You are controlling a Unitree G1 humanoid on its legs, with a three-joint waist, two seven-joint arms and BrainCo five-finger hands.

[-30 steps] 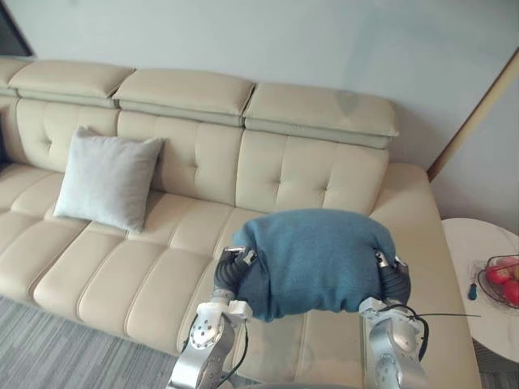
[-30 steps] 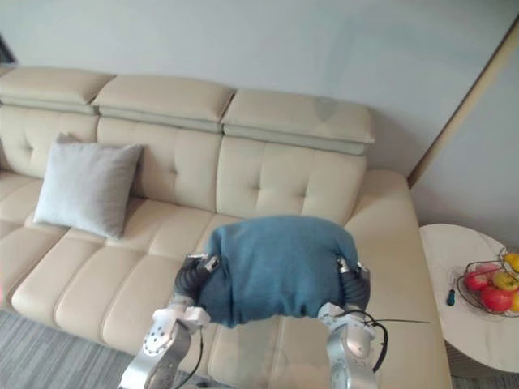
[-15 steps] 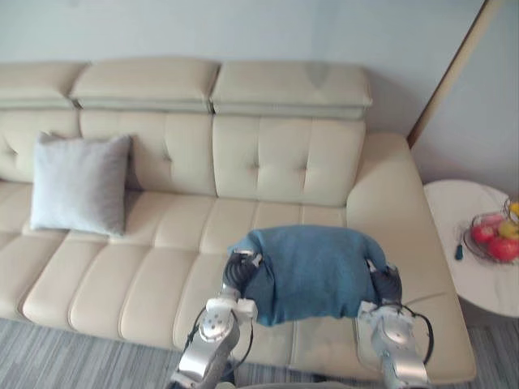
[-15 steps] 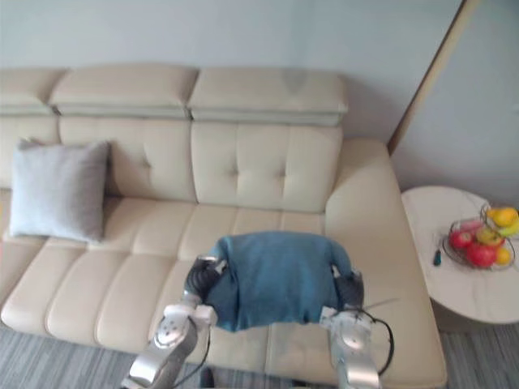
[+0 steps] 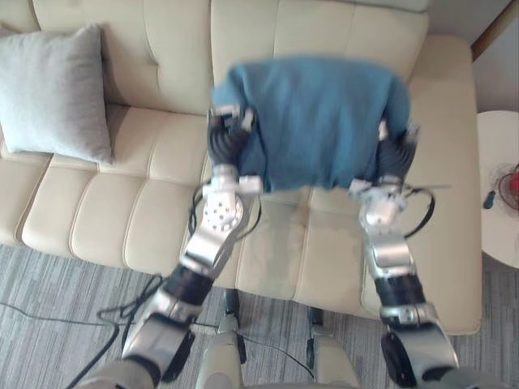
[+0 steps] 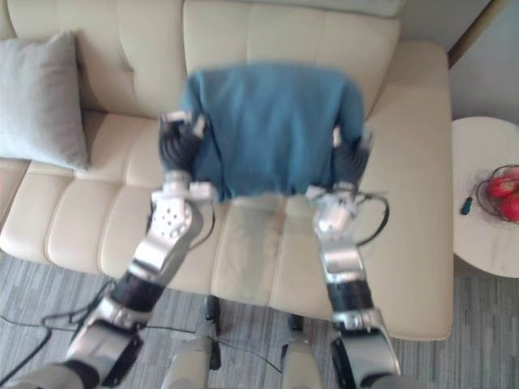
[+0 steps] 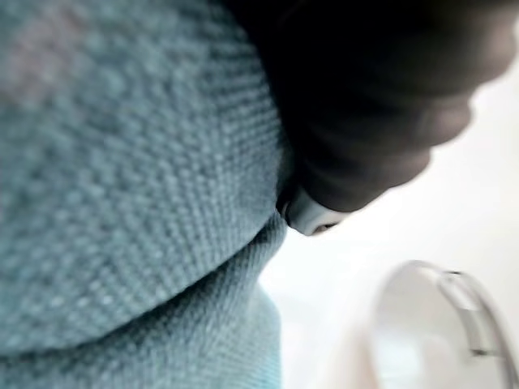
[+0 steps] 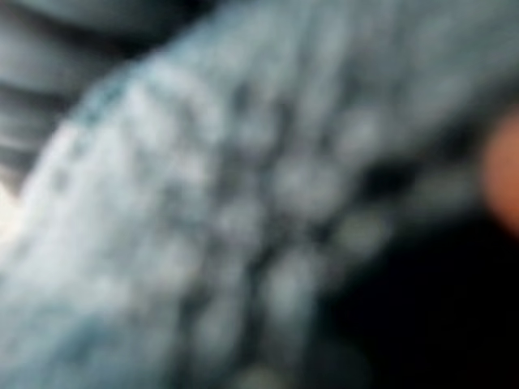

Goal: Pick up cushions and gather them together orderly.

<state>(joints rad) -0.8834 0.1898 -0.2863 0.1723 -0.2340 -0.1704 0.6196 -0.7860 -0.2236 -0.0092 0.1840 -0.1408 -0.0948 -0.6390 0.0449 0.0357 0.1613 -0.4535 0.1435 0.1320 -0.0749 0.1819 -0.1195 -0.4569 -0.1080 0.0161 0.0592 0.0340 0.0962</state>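
**A:** Where is the blue cushion [image 5: 316, 117] now?

**B:** In the head view it sits at about one o'clock. It is pressed between the left hand [image 5: 229, 138] on its nine o'clock edge and the right hand [image 5: 396, 146] on its three o'clock edge. It looks lifted clear of the seat of the sofa [image 5: 146, 219], in front of the backrest.

**A:** Are the fingers wrapped round it?

**B:** I cannot tell. They are buried in the fabric on both sides, and each wrist view shows knit and dark cover but no clear curl.

**A:** And the other cushion?

**B:** The grey cushion [image 5: 53, 93] leans against the backrest at ten o'clock, well apart from the blue one, and neither hand touches it.

**A:** So how far along are we?

**B:** I'd say about halfway. The pick-up looks done. What's left is carrying the blue cushion toward twelve o'clock, setting it down against the backrest, apart from the grey one, and squaring the two up.
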